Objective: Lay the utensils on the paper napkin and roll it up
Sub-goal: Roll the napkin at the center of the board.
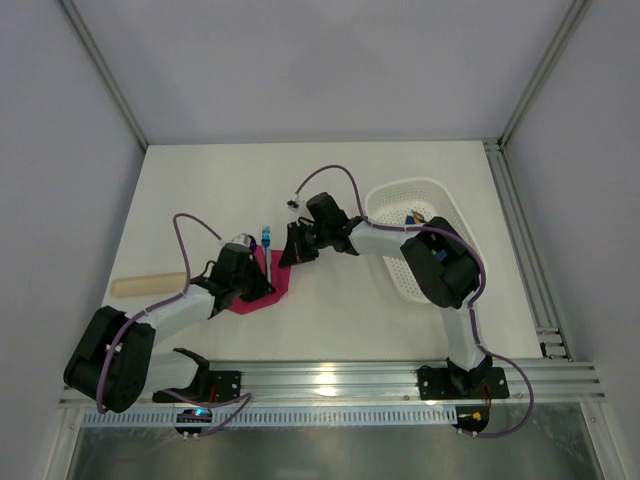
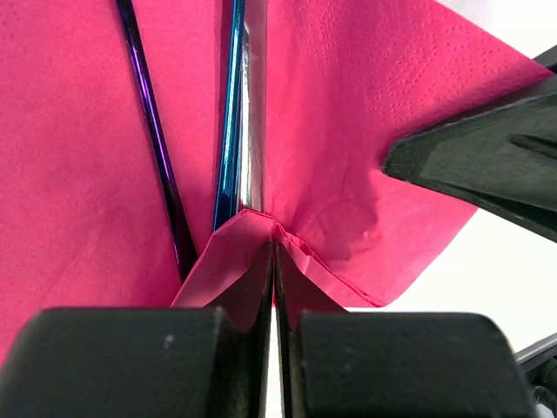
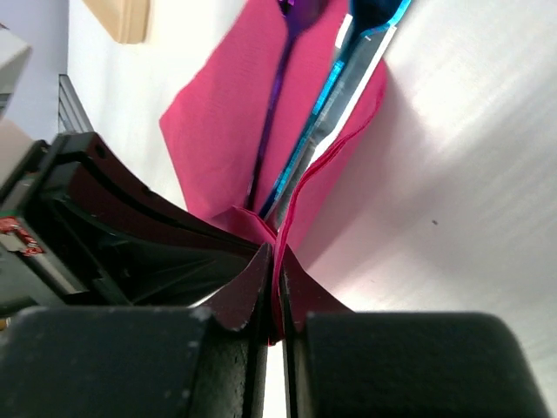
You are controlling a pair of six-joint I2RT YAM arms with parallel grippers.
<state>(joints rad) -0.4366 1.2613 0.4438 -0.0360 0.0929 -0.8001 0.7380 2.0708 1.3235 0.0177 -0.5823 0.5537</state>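
The paper napkin (image 1: 268,292) lies mid-bench (image 1: 340,320) between my arms with the utensils (image 2: 158,148) laid along it, a purple handle beside a shiny teal one, so I judge the placing done and the rolling barely begun. My left hand (image 2: 275,266) is pressed together on a folded-up bit of the napkin's edge, and my right hand (image 3: 277,274) pinches another edge lifted off the bench. The beige stick (image 1: 150,285) and white basket (image 1: 372,205) sit well aside; only my own crowded hands hamper the roll.

Bright even light, soft shadows, blurry close foregrounds
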